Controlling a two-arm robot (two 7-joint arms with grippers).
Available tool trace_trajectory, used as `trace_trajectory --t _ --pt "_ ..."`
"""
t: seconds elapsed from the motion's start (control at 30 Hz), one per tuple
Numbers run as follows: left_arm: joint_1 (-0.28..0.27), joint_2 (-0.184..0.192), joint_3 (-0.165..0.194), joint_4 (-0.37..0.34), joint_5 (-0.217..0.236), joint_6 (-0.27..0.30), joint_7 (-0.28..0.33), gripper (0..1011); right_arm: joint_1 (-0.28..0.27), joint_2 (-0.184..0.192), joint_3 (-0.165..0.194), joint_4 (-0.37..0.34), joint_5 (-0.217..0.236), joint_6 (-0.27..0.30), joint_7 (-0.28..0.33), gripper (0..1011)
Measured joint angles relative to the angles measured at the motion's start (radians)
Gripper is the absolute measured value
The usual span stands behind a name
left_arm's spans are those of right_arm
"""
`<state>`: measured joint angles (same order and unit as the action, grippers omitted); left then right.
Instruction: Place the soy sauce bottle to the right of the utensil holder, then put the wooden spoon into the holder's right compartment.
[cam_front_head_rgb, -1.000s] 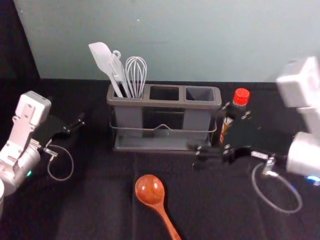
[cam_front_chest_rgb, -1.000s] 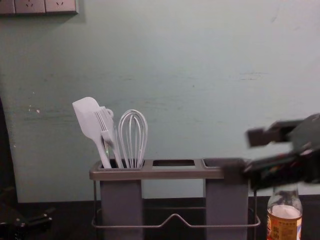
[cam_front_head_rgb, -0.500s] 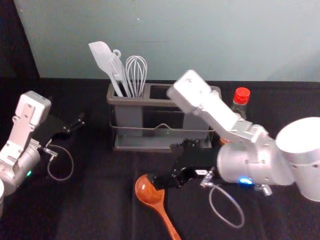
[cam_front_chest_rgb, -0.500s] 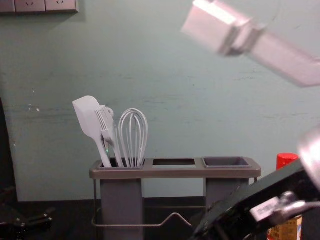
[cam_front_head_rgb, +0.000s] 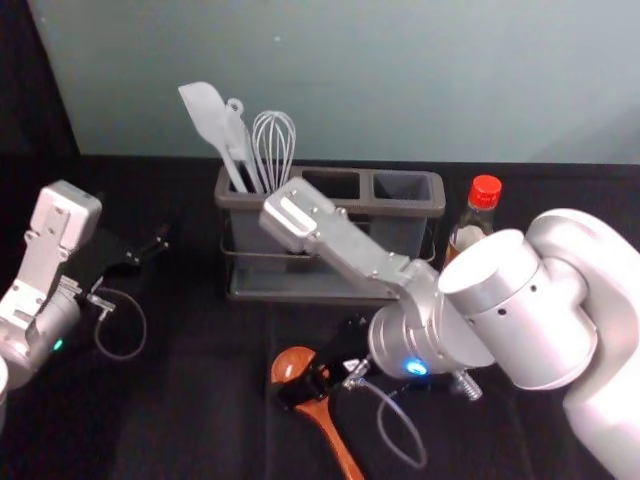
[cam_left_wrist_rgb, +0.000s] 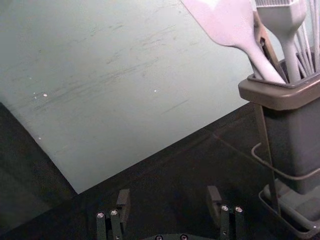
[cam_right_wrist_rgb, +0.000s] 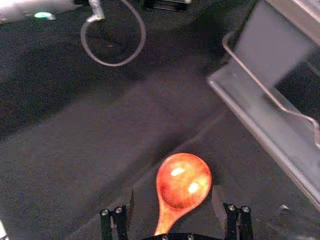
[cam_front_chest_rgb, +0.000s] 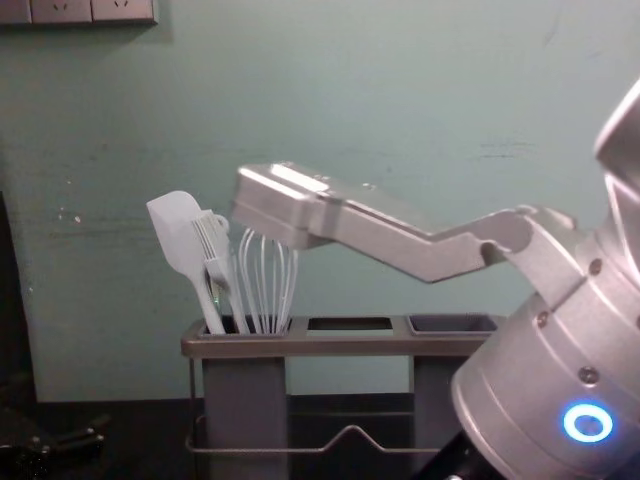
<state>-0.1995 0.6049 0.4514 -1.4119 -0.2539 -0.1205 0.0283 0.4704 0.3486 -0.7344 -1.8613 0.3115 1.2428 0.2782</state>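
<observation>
Wooden spoon (cam_front_head_rgb: 319, 416), glossy and reddish-brown, lies on the dark cloth, its bowl at the right gripper's fingers. Left of that hand, the black left gripper (cam_front_head_rgb: 154, 248) is parked, open. Beyond the right hand stands the grey, three-compartment utensil holder (cam_front_head_rgb: 410, 210), a white spatula (cam_front_head_rgb: 205, 112), brush (cam_front_chest_rgb: 212, 250) and whisk (cam_front_head_rgb: 273, 145) in its left compartment. The black right gripper (cam_front_head_rgb: 314, 378) has its fingers apart, the spoon seen between them; whether they touch it, I cannot tell. Beyond and right of it, the red-capped glass soy sauce bottle (cam_front_head_rgb: 474, 222) stands upright near the holder's right end.
</observation>
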Motion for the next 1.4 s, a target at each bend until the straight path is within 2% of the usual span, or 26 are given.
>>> trace_trajectory --t 0.47,1.4 --pt "0.0 0.0 0.0 0.0 0.0 0.0 0.0 1005 -0.006 0.015 0.009 -0.013 0.004 -0.015 0.004 1000" --pt "0.0 0.0 0.0 0.0 0.0 0.0 0.0 1005 -0.008 0.02 0.012 -0.018 0.008 -0.021 0.007 1000"
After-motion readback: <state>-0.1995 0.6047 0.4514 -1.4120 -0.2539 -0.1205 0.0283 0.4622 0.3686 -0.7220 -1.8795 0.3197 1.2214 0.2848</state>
